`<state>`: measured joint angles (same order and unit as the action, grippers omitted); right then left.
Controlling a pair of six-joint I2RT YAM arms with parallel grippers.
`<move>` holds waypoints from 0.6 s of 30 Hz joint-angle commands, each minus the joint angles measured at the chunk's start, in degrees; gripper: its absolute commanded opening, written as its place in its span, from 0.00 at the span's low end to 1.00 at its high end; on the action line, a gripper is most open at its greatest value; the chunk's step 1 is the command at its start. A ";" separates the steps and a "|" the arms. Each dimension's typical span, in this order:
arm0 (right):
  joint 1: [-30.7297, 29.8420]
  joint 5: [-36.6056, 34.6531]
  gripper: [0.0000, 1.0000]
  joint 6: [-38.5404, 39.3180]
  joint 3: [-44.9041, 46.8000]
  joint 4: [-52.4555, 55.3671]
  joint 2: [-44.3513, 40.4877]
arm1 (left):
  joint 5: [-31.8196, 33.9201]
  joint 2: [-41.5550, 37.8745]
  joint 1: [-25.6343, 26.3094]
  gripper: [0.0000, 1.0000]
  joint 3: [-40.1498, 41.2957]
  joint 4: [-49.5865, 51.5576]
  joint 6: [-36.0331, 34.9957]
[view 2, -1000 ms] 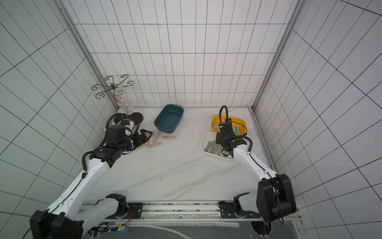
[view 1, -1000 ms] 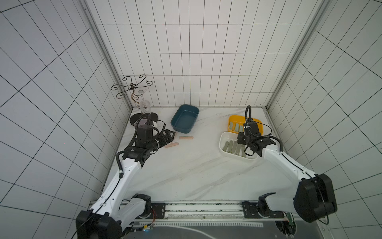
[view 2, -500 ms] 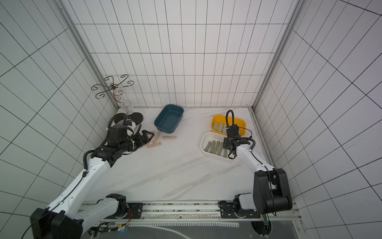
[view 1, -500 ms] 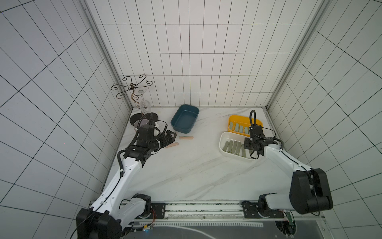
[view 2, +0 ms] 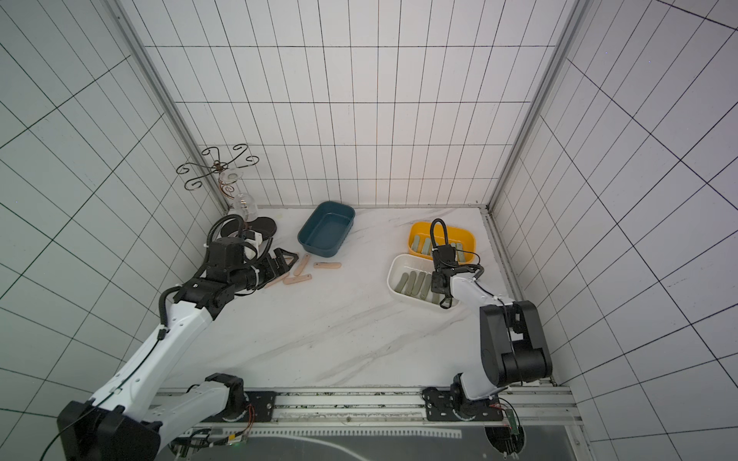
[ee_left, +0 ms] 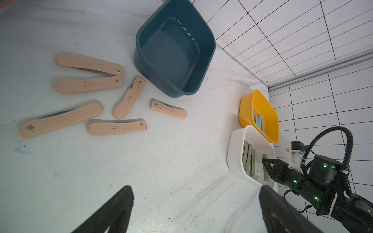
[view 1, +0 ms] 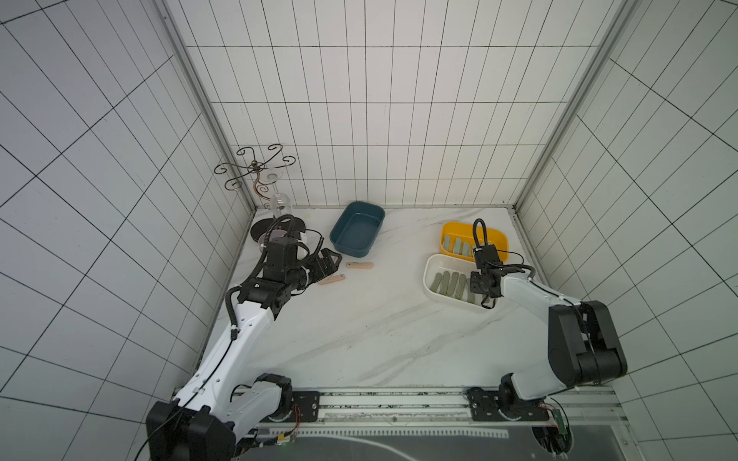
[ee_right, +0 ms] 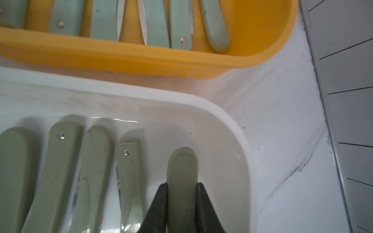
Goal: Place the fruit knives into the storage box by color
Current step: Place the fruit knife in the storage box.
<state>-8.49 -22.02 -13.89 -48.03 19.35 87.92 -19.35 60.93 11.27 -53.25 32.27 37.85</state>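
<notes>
We see the right gripper pinching an olive knife inside the white box, its near end hidden between the fingers (blade unseen). The left gripper, spread wide and cropped, hangs by six pink knives on the table.

A scrolled wire rack stood in the far corner of the marbled bench above a dark round base. A clear glass hung from it (bowl downward). White tiled walls enclosed everything.

Bright even light, soft shadows, wide-angle edge distortion.
</notes>
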 commanded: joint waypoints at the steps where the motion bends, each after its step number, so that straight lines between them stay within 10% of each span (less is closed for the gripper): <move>1: 0.56 -2.71 0.25 -0.73 1.39 1.73 1.59 | -0.33 -0.11 0.24 0.97 -1.41 0.14 -0.76; 10: 0.50 0.73 0.44 -1.96 -1.12 3.44 -3.58 | 0.79 0.82 0.23 0.97 -2.67 0.20 -0.67; 18: 0.34 17.88 0.48 -5.50 -9.04 3.91 -13.77 | 6.56 9.81 6.08 0.97 -11.34 -0.98 -1.90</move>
<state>-8.49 -13.06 -16.88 -49.17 22.57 76.66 -16.47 67.33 14.46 -60.27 32.80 37.39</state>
